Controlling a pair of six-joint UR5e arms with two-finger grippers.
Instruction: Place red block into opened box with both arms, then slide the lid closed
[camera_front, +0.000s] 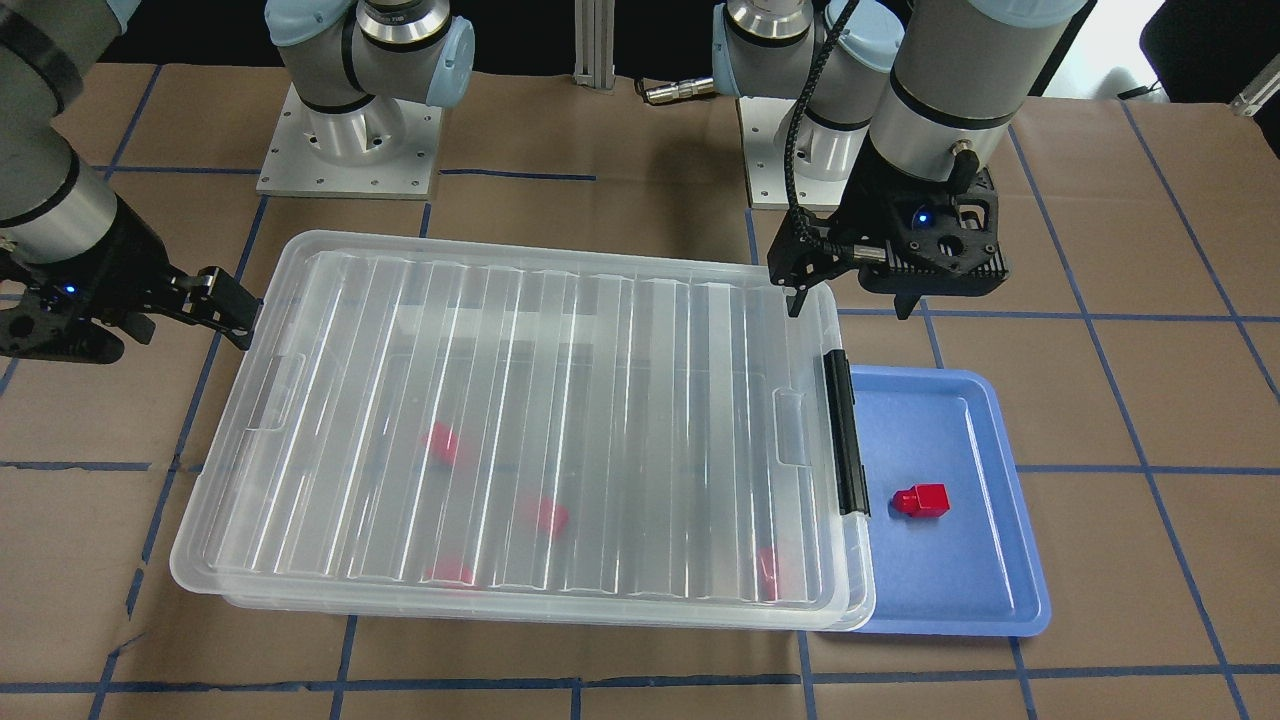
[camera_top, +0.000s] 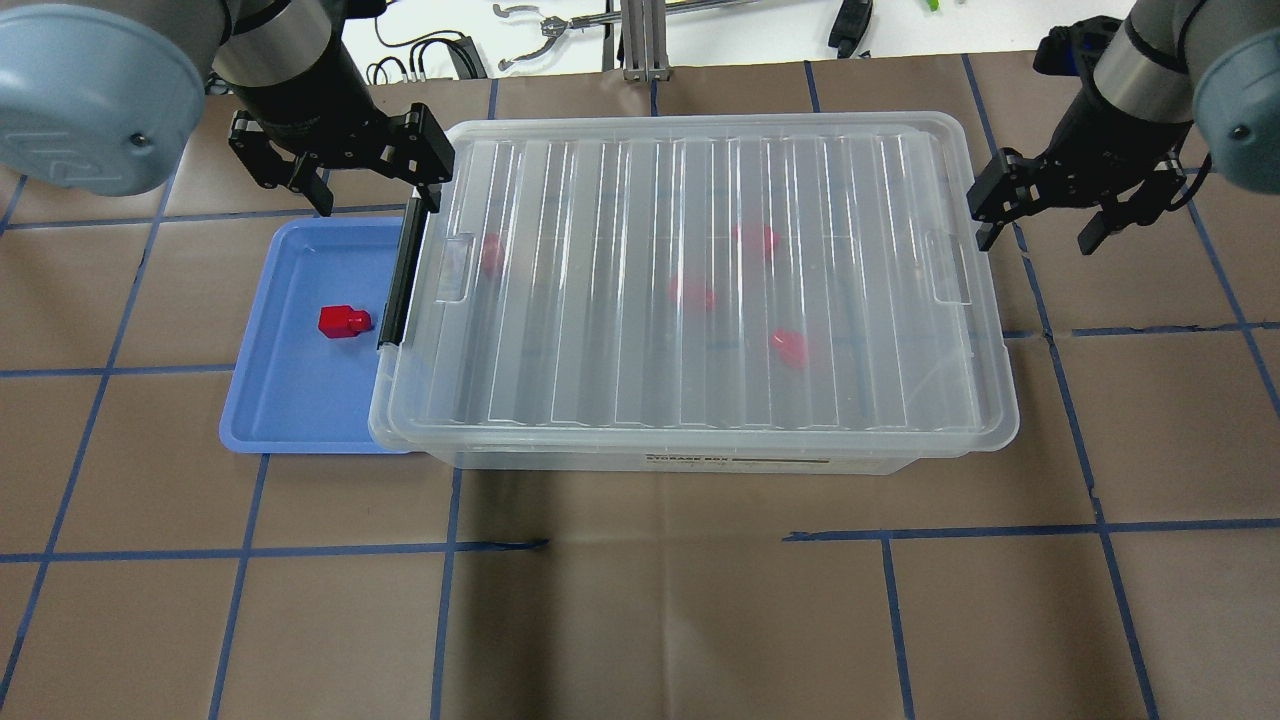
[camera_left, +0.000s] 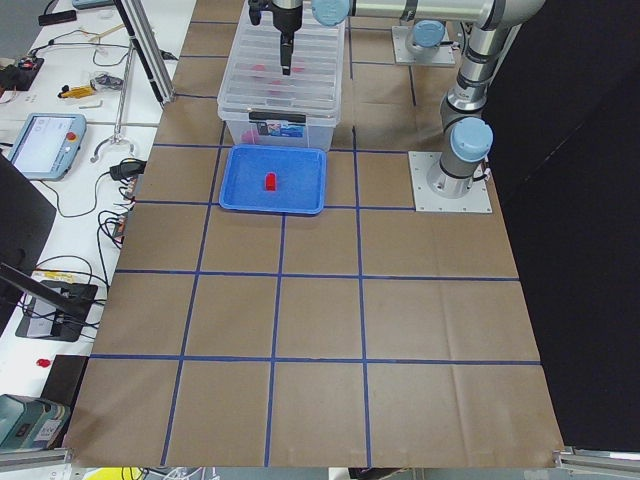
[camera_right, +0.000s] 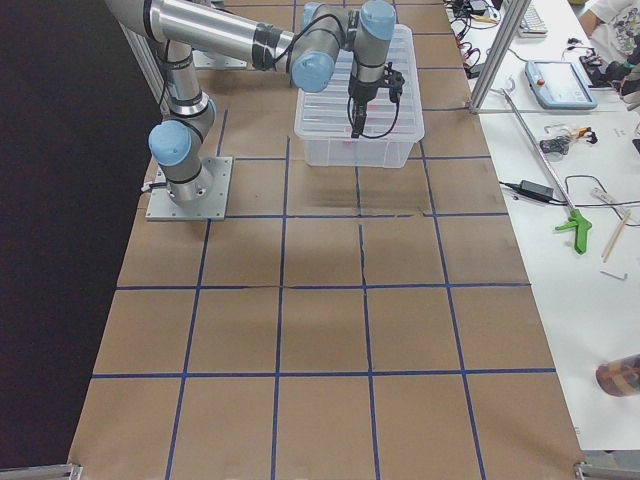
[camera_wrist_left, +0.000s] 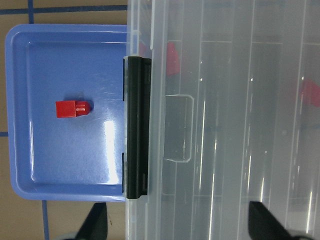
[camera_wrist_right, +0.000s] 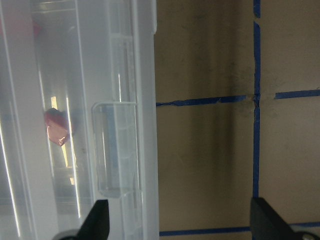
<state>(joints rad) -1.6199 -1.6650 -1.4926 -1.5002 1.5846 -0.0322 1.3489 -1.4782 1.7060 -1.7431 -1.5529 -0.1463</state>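
Lid (camera_front: 520, 420) covers box (camera_top: 700, 462), blurring red shapes (camera_front: 440, 442) inside; count unclear.

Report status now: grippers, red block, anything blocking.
Both open, empty: left gripper at latch end, right gripper at opposite end. Red block on blue tray. Lid covers box, blocks entry.

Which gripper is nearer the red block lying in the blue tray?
Left. The left gripper hovers open above the box's latch end beside the blue tray, close to the red block. The right gripper hangs open past the box's opposite short end.
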